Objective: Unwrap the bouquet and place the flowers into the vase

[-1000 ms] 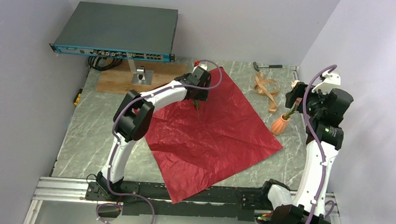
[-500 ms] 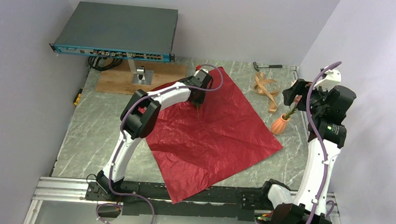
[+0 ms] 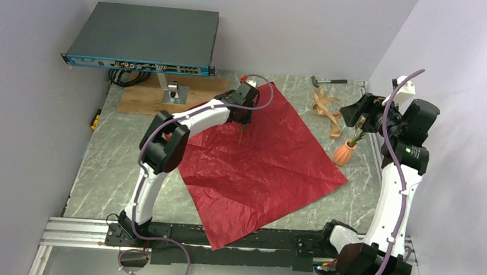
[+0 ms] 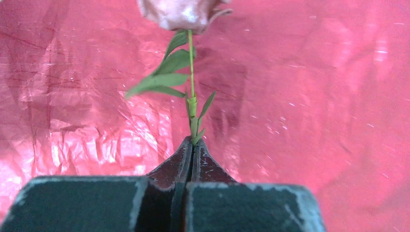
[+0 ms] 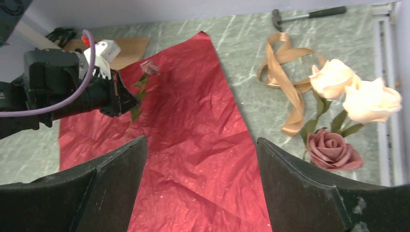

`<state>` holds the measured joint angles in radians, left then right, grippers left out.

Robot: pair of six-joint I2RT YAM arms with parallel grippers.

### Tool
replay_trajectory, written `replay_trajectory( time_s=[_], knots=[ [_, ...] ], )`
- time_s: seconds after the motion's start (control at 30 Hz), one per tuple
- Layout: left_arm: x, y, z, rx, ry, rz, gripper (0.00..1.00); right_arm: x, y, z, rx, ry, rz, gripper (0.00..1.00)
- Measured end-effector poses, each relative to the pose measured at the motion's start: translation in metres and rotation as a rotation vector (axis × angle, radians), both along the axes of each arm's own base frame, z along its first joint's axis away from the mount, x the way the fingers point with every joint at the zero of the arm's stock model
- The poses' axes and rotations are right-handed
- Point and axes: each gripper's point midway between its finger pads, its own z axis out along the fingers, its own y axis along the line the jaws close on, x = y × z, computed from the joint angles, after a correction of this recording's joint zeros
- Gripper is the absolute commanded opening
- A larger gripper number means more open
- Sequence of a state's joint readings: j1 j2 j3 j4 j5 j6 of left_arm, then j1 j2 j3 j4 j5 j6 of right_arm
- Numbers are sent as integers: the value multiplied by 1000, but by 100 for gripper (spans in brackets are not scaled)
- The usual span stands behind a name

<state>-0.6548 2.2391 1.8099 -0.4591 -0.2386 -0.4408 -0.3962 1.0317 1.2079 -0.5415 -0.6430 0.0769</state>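
Left arm extended forward, wrist pitched down; left gripper (image 4: 193,141) clamped rose stem (image 4: 192,104), bloom beyond fingertips, wrapping paper (image 3: 258,171) beneath. Right arm stood upright; right gripper (image 5: 199,140) gaped empty, vase (image 3: 344,153) with three roses (image 5: 333,150) just below.

Surfaces & finishes, tabletop scene

Wrapping paper (image 3: 265,165), mid frame: dark red, crinkled, slight sheen in wrist views. Table (image 3: 102,173): grey-green marble-look, smooth, satin. Ribbon (image 3: 326,108), upper right: tan, satiny. Vase (image 3: 343,154): orange, terracotta-like, matt. Roses (image 5: 338,82), right of right-wrist view: soft cloth-like petals, matt; stem (image 4: 192,72) looks like green plastic. Board (image 3: 146,101), upper left: bare wood, matt. Box (image 3: 148,34) above it: dark metal, dull. Arm shells (image 3: 197,115): glossy white plastic w/ matt black joints. Left gripper (image 4: 193,145): dark, scuffed pads. Right gripper's fingers (image 5: 309,188): black, matt, fine-grained.
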Motion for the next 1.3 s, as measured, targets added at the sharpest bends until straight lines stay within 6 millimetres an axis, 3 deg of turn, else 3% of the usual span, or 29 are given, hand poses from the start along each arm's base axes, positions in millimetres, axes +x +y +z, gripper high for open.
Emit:
replay_trajectory(
  time_s=[0.17, 0.3, 0.47, 0.67, 1.07, 1.3],
  knots=[
    [-16, -17, 53, -173, -71, -92, 0, -2, 19, 1, 66, 19, 79, 84],
    [-27, -39, 112, -352, -170, -203, 0, -6, 39, 6, 109, 23, 151, 82],
    [-41, -69, 175, -571, -286, -363, 0, -14, 78, 9, 163, 46, 268, 80],
    [-71, -93, 208, -742, -343, -569, 0, -26, 118, 13, 215, 67, 377, 74],
    [-145, -124, 272, -895, -450, -905, 0, -20, 142, 25, 320, 77, 431, 57],
    [-163, -127, 284, -916, -481, -997, 0, -22, 149, 33, 354, 69, 465, 44]
  ],
)
